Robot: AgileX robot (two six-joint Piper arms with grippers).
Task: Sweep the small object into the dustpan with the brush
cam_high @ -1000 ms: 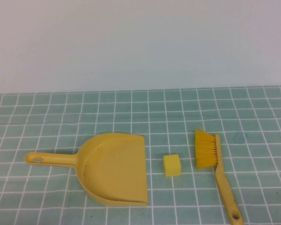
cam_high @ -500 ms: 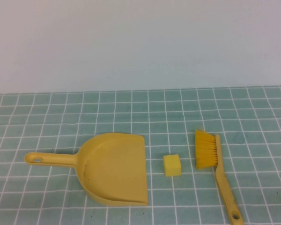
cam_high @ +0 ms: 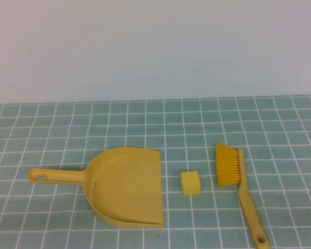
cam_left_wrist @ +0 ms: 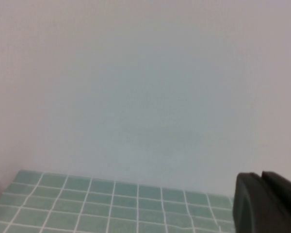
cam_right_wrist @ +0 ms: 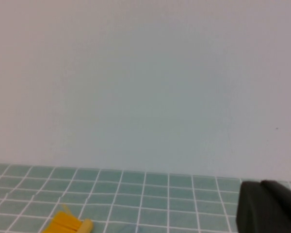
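Note:
The yellow dustpan (cam_high: 124, 187) lies flat on the tiled table at left of centre, handle pointing left, scoop mouth facing right. A small pale-yellow cube (cam_high: 190, 182) sits just right of that mouth. Further right lies the yellow brush (cam_high: 238, 187), bristles toward the cube, handle running to the near edge; its bristle tip (cam_right_wrist: 63, 224) also shows in the right wrist view. Neither arm appears in the high view. My left gripper (cam_left_wrist: 262, 182) and right gripper (cam_right_wrist: 261, 187) each show as two dark fingers pressed together, shut on nothing, raised and facing the pale wall.
Green tiles with white grout (cam_high: 280, 124) cover the table up to a plain pale wall (cam_high: 155, 46) at the back. Bare tiles lie behind the three objects and on both sides.

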